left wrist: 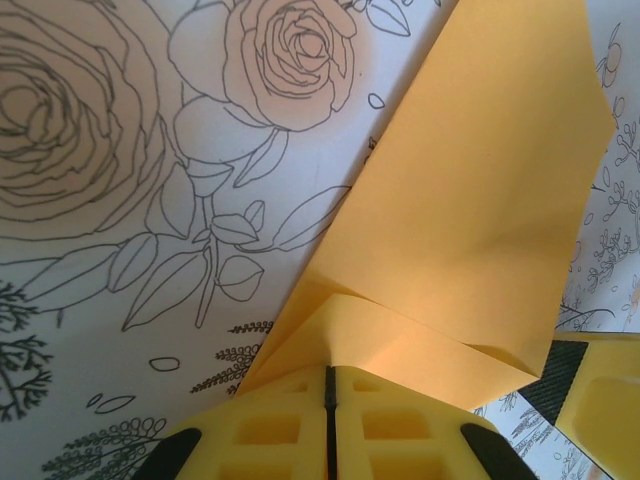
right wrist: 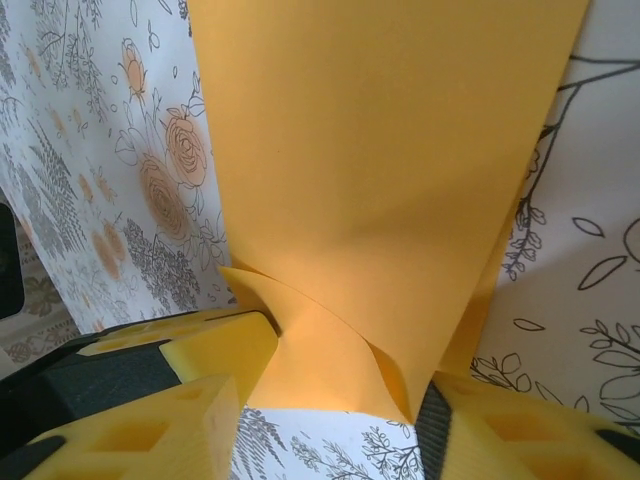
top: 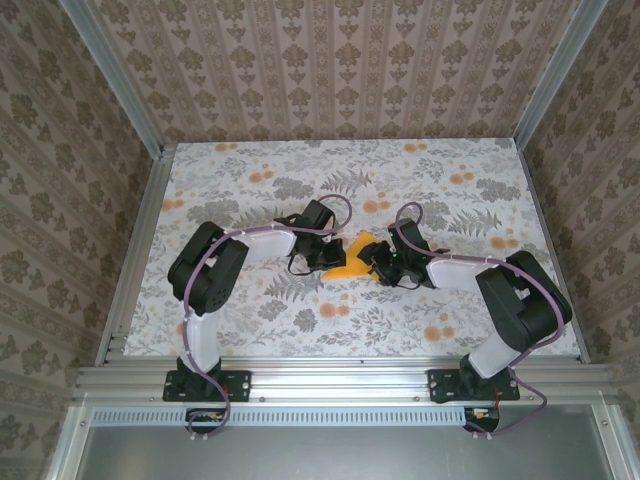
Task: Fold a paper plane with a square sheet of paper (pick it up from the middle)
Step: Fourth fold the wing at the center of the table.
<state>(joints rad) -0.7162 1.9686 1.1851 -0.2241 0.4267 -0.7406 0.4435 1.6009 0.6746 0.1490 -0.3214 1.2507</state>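
Flower-printed desk (top: 250,310), two arms meeting over a half-folded sheet.
Closest in, the left gripper (left wrist: 328,385) is pressed together, pinching a creased corner of the thin orange-yellow square sheet of paper (left wrist: 470,220). The right gripper (right wrist: 340,390) stands spread with the sheet passing between its fingers. Folding seems midway; next, the right gripper probably must clamp and crease. Wrist views reveal the folds, while the overhead view places the paper mid-desk, with patterned wallpaper (top: 330,70) beyond.

Floral tablecloth (top: 300,170) over the table (top: 340,353)
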